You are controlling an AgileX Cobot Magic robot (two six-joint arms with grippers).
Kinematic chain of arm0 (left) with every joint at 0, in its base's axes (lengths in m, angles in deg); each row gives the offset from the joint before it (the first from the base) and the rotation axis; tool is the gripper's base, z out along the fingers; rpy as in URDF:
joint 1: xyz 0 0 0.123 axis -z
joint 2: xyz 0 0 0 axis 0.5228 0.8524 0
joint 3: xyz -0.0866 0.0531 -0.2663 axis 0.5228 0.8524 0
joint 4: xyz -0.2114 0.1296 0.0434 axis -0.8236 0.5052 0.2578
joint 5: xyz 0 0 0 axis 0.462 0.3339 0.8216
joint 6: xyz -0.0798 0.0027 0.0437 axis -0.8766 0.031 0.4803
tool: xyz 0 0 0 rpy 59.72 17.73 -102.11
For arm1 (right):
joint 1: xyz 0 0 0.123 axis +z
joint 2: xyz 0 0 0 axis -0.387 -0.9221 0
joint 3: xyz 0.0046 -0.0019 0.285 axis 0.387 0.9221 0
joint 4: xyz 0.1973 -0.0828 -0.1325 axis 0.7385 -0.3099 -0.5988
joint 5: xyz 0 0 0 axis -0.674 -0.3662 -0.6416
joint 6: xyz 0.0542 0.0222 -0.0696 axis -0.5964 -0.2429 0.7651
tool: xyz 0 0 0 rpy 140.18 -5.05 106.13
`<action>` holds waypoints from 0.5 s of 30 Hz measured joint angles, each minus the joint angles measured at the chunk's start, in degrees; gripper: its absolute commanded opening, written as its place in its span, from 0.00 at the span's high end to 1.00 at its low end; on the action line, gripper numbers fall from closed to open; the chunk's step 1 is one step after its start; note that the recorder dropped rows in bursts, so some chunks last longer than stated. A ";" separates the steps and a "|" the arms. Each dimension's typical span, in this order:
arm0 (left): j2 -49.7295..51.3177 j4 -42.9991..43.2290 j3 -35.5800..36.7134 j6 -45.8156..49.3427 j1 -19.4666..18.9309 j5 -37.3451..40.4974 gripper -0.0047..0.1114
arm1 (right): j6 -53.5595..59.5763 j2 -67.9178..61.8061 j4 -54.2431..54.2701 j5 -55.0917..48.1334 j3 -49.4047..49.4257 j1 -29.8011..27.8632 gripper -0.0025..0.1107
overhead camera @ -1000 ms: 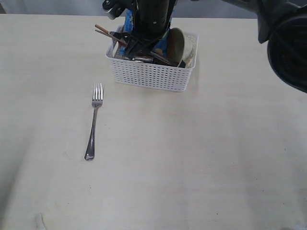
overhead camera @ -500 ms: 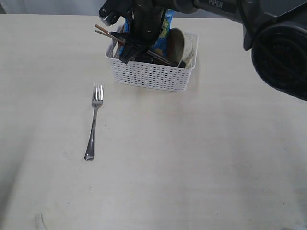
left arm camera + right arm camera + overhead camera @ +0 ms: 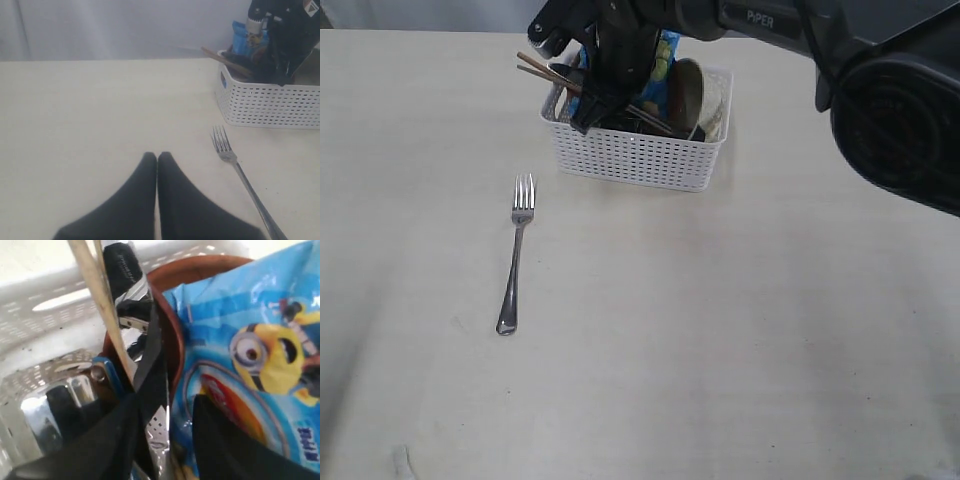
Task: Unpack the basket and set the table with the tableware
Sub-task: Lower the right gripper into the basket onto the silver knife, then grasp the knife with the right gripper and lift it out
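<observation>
Left gripper (image 3: pixel 157 157) fingers held pressed shut. Right gripper (image 3: pixel 165 407) fingers held parted inside basket (image 3: pixel 635 160). Fork (image 3: pixel 516 260) laid at basket's 7 o'clock.

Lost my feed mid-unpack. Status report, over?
Left end effector shut, low over table. Right end effector open, down in basket. Fork laid out; bowl, chopsticks still inside. Chips bag crowds that end effector.

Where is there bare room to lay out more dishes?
Bare table spreads right of the fork, on the camera side of the basket, and left of the fork. Only the basket is crowded, with the right gripper inside.
</observation>
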 measured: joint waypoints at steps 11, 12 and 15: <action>0.00 0.00 0.00 0.00 0.00 0.00 0.96 | 0.10 -0.22 -0.23 -1.28 0.00 -0.12 0.98; 0.00 0.00 0.00 0.00 0.00 0.00 0.96 | 0.10 0.23 -0.23 -1.61 0.00 -0.12 0.98; 0.00 0.00 0.00 0.00 0.00 0.00 0.96 | 0.10 1.78 0.06 -2.70 0.23 -0.12 0.98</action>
